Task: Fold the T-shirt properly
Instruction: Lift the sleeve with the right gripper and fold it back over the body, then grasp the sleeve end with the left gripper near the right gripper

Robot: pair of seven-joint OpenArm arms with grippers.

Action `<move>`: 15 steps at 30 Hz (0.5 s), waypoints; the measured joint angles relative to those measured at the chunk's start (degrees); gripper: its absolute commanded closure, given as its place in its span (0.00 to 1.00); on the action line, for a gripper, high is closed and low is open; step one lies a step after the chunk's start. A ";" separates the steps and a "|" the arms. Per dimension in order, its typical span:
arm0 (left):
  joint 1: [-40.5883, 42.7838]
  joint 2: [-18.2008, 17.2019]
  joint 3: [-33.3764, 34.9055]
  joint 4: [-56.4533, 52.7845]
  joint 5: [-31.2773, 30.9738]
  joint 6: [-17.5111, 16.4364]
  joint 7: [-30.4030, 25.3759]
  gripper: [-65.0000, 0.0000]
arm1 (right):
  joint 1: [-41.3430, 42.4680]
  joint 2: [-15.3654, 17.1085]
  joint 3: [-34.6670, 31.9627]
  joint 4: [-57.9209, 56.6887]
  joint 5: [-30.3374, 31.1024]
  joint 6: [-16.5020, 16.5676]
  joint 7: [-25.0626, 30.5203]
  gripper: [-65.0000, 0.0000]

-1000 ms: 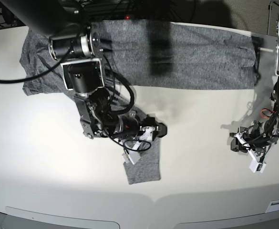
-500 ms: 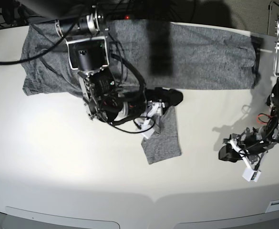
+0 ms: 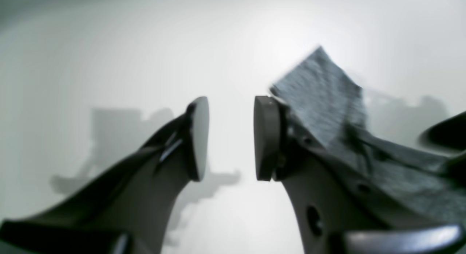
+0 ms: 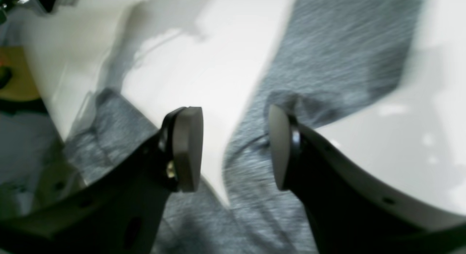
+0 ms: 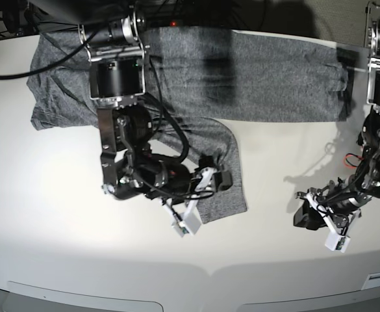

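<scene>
On the left of the base view, the right gripper (image 5: 219,180) hangs well above the sleeve (image 5: 225,179) of the T-shirt (image 5: 241,71). Its wrist view shows the jaws parted with bare table and grey knit between the pads and nothing pinched, so it holds nothing.

The heather-grey T-shirt lies spread along the far edge of the white table (image 5: 60,221), body running nearly the full width. One long sleeve trails from the body toward the near edge and curls, its cuff end flat on the table just beside the right gripper.

Further right, the left gripper (image 5: 310,214) hovers over bare table, well apart from the shirt body, and is likewise open and empty. In its wrist view the grey cloth lies behind the right-hand pad, not between the pads.

The step in hand looks like the sleeve fold: bringing this loose sleeve in over the body. As a judgement, the next move calls for the right gripper to draw clear and the left gripper to come in to the sleeve near its cuff without dragging the body out of line.

No containers are in view.
</scene>
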 measured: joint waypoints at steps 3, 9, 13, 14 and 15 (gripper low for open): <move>0.09 2.51 -0.13 -0.04 7.15 -0.02 -0.72 0.69 | 0.09 1.60 2.34 1.79 -4.55 0.02 1.44 0.55; 0.17 11.61 -0.07 -0.02 8.98 -0.24 -1.16 0.69 | 0.02 5.62 15.19 3.56 -5.99 0.00 1.84 0.55; 0.20 16.11 -0.09 -0.04 10.80 -0.20 -2.05 0.69 | -0.94 10.56 22.45 3.56 -0.26 -0.02 -1.14 0.55; 0.07 17.14 -0.09 -0.04 12.02 -0.24 -2.32 0.69 | -1.51 11.93 23.47 3.56 1.38 0.00 -1.40 0.55; 0.02 18.10 -0.09 -0.04 13.16 -0.09 -2.71 0.69 | -2.25 13.18 24.26 3.56 2.38 -0.02 -1.84 0.55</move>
